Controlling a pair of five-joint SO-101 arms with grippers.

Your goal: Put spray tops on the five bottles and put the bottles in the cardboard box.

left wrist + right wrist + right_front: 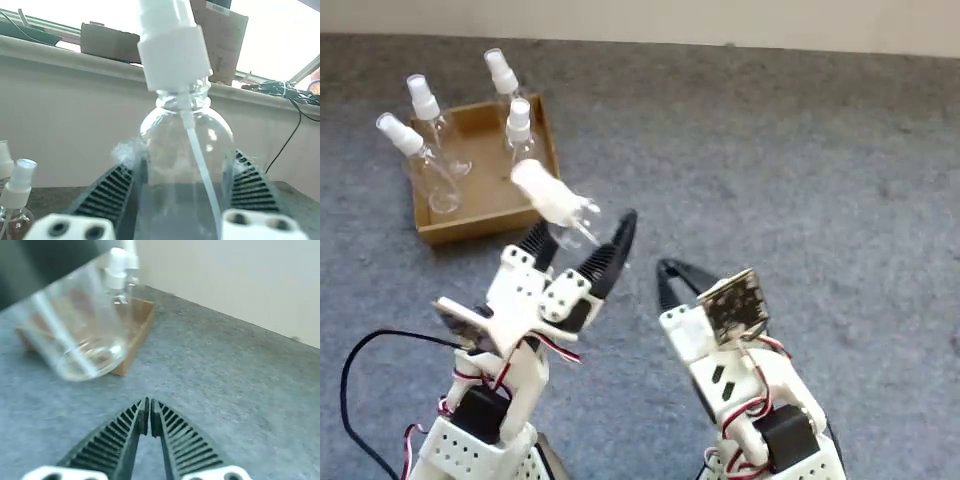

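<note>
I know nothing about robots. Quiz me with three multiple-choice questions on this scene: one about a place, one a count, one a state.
1. Where is the bottle gripped by the left end effector?
A. Lying loose on its side
B. Held up beside the cardboard box
C. Standing in the box

2. How many capped bottles stand in the box?
A. Four
B. Two
C. Six

3. How is the right end effector?
A. Wide open
B. Shut on a spray top
C. Shut, empty

Answers: 1 B, it is clamped in the air near the box's corner; 2 A, the high view shows four standing there; 3 C, it is closed on nothing.
</note>
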